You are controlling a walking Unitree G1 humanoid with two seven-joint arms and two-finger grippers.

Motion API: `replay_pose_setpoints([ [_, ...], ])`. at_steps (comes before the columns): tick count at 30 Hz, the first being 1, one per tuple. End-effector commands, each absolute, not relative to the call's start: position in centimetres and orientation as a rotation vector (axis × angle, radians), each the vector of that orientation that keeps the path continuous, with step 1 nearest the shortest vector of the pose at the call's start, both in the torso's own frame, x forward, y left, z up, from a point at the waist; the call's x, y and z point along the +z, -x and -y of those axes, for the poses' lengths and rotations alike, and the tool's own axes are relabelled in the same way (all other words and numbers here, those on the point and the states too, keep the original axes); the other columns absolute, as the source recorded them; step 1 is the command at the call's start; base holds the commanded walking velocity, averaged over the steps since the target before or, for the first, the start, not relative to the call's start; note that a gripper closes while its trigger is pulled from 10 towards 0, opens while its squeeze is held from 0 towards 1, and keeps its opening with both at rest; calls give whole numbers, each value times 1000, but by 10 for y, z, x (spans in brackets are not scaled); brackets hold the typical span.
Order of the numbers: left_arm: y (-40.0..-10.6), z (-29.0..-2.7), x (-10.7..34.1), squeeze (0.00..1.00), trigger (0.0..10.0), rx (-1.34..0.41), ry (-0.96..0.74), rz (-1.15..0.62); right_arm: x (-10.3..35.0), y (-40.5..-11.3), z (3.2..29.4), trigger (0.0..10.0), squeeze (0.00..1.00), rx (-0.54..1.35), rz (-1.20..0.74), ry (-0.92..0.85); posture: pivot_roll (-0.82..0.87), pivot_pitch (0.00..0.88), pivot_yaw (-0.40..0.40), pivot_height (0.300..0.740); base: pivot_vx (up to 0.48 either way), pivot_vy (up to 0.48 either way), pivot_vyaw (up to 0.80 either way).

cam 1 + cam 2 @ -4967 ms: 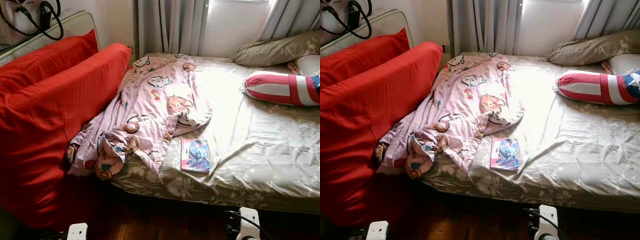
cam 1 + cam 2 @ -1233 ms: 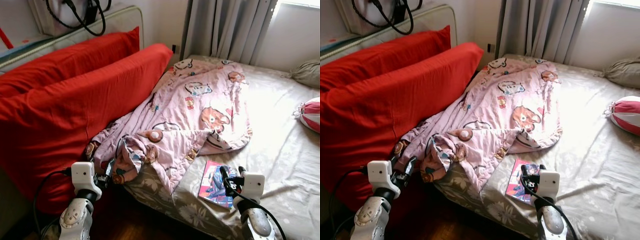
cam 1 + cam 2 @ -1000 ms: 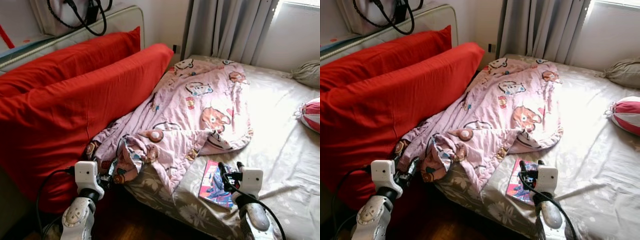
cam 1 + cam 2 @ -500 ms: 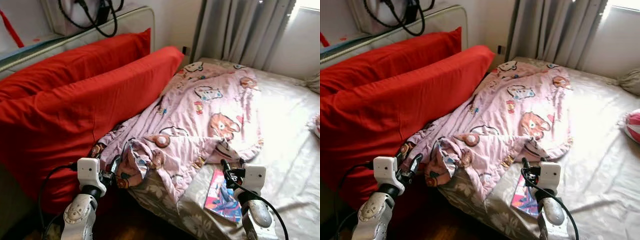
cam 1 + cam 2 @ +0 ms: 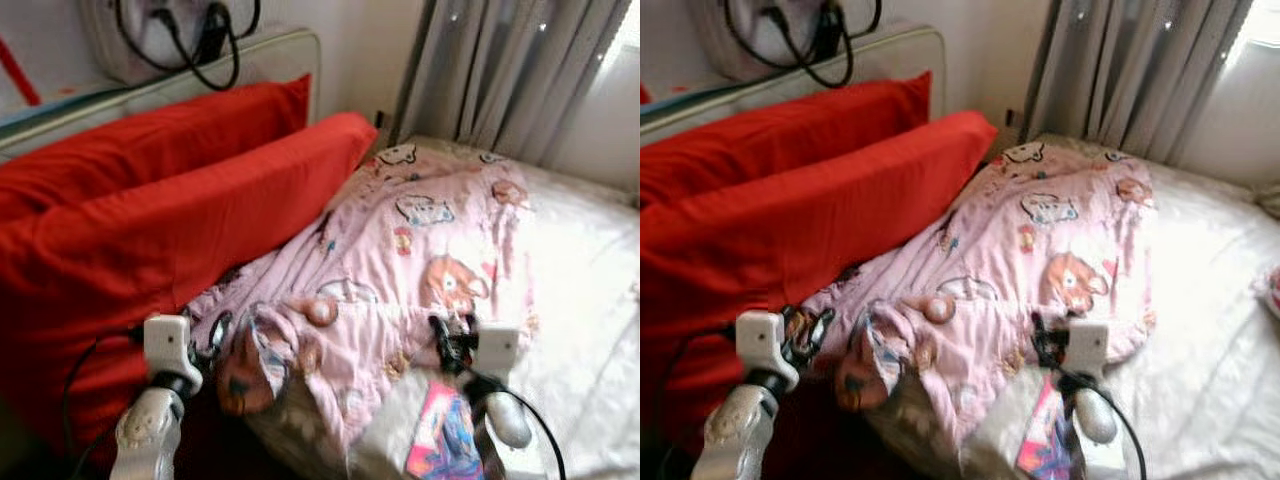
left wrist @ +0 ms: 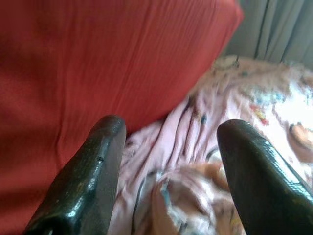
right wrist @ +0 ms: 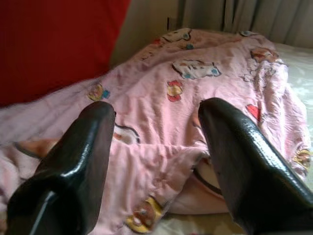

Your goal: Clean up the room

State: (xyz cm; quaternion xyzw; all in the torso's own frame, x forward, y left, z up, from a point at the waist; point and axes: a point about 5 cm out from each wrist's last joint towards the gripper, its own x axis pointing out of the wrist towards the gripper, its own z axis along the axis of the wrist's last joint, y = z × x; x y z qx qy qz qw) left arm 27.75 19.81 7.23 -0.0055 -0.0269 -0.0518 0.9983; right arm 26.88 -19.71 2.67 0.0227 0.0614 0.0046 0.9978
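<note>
At the far left of the head views, two large red cushions [image 5: 170, 215] lean against a pale frame, black cables [image 5: 190, 35] looped above them at the upper left. In the lower left the left gripper [image 5: 215, 335] is raised beside the cushions, fingers spread wide and holding nothing, just at the bunched lower edge of the pink cartoon-print blanket [image 5: 420, 240]. That blanket sprawls across the centre of the frame, from the cushions onto the pale bed sheet [image 5: 590, 300] at the right. Lower centre-right, the right gripper [image 5: 452, 340] hovers over the blanket's near edge, fingers likewise apart and empty. A colourful book [image 5: 445, 445] lies on the bed just below it. Grey curtains [image 5: 500, 70] hang at the upper right.
</note>
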Motion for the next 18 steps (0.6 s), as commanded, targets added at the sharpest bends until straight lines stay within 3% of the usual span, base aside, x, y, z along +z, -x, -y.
replay_pose_setpoints([
  [1,-274,-194,66,0,10000,-120,8,22,24,-264,204,10000,0,-23,-138,-55,42,0,-36,736,0,0,0],
  [18,-273,-197,70,0,10000,-102,14,27,32,-268,217,10000,0,-108,-98,-90,54,0,-24,736,0,0,0],
])
